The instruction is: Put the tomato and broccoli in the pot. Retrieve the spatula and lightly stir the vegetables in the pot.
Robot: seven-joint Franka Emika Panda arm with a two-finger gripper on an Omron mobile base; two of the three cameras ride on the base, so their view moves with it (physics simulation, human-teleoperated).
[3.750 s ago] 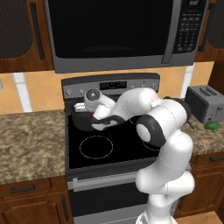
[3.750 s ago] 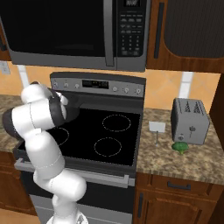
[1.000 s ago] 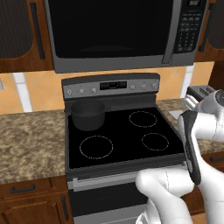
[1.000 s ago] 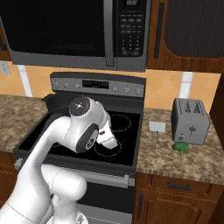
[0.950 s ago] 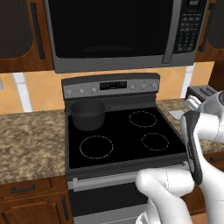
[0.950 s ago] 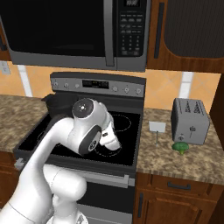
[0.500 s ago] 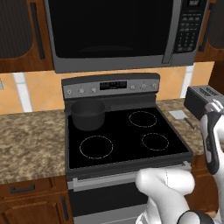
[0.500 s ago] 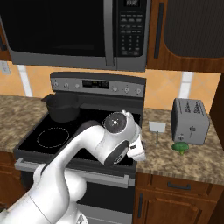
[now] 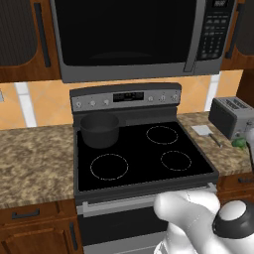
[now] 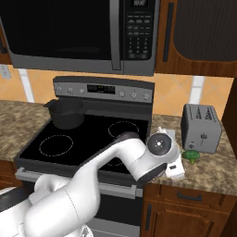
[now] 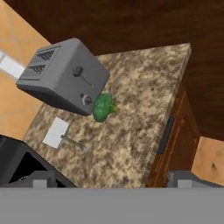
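I have the gripper [image 11: 109,177] over the counter to the right of the stove, jaws spread wide with nothing between them. The broccoli [image 11: 103,106] lies on the granite right against the front of the toaster [image 11: 61,78], one floret and one toaster. The pot [image 9: 99,130] sits on the stove's back left burner, well away from the toaster; I count one pot, and I cannot see into it from here. I can't find the tomato. One spatula [image 11: 61,134] lies on the counter between the toaster and the stove edge. My worry is the broccoli's spot: coming down so near the toaster, a finger could strike its housing, or nudge the floret so it rolls along the counter.
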